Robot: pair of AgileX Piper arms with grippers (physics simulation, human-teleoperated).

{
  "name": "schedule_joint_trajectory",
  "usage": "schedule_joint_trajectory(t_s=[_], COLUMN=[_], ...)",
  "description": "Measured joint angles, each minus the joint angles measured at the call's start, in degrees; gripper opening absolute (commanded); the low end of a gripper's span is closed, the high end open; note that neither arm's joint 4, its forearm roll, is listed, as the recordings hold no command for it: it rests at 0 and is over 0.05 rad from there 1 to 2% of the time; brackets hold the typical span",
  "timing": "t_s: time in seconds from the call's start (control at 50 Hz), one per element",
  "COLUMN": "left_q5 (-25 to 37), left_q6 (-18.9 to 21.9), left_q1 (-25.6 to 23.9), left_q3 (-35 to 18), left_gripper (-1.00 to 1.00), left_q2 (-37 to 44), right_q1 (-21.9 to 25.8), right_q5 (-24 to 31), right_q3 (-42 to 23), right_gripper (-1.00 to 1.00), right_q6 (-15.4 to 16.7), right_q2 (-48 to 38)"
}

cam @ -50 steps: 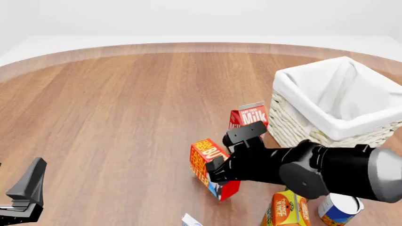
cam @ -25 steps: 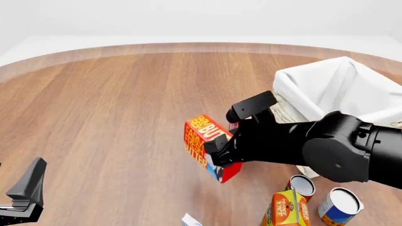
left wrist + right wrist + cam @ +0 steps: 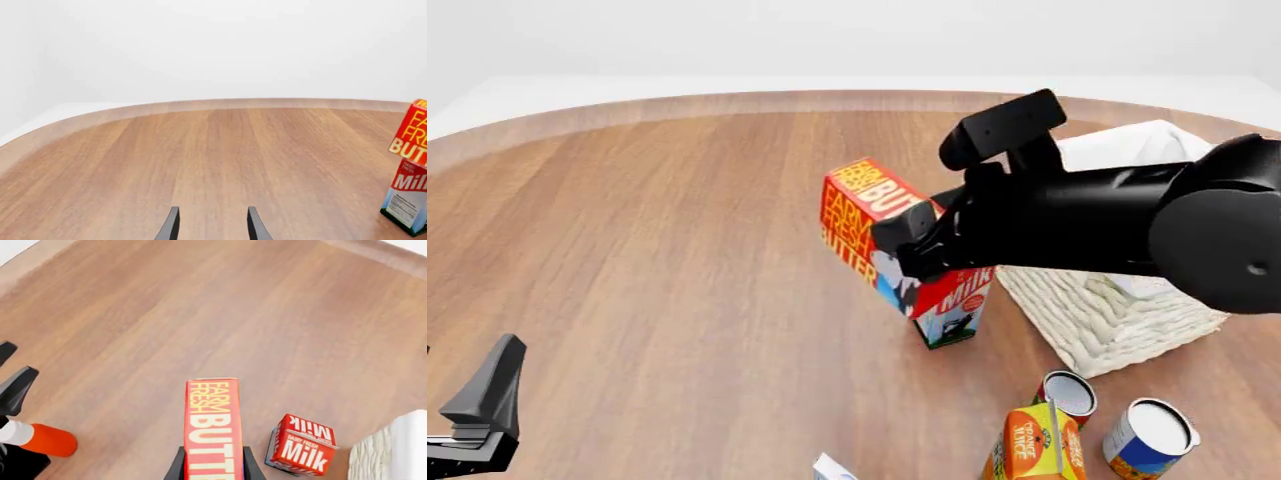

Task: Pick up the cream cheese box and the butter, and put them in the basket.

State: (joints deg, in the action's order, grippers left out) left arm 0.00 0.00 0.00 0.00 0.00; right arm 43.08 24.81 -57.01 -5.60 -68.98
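The butter (image 3: 865, 218), an orange and red carton with pale letters, hangs tilted in the air above the table. My right gripper (image 3: 902, 252) is shut around its middle, just left of the basket (image 3: 1117, 318). In the right wrist view the butter (image 3: 212, 422) stands between the fingers (image 3: 177, 466). The white wicker basket is mostly hidden behind my right arm. Only a white corner of the cream cheese box (image 3: 831, 467) shows at the front edge of the view. My left gripper (image 3: 483, 402) rests low at the front left; its fingers (image 3: 169, 226) stand apart with nothing between them.
A red-and-white milk carton (image 3: 956, 307) stands upright beneath the lifted butter, beside the basket's near corner. An orange juice carton (image 3: 1036, 444) and two open cans (image 3: 1069, 393) (image 3: 1152, 436) stand at the front right. Bare wooden tabletop (image 3: 667, 220) stretches left and far.
My right gripper has risen with the butter and carried it farther from me, toward the basket. The milk carton now shows below it. The left arm has not moved.
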Motion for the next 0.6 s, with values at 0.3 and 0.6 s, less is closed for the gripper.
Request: schedule_joint_trajectory(t_s=[0.3, 0.6], left_q5=[0.0, 0.0], left_q6=[0.0, 0.0], left_q1=[0.0, 0.0], left_q3=[0.0, 0.0], left_gripper=[1.0, 1.0], left_q2=[0.0, 0.0], right_q1=[-4.2, -12.9], right_q5=[2.6, 5.8], right_q3=[-4.0, -6.9], right_gripper=[-1.0, -1.0], right_q6=[2.5, 5.7], right_q2=[1.9, 3.6])
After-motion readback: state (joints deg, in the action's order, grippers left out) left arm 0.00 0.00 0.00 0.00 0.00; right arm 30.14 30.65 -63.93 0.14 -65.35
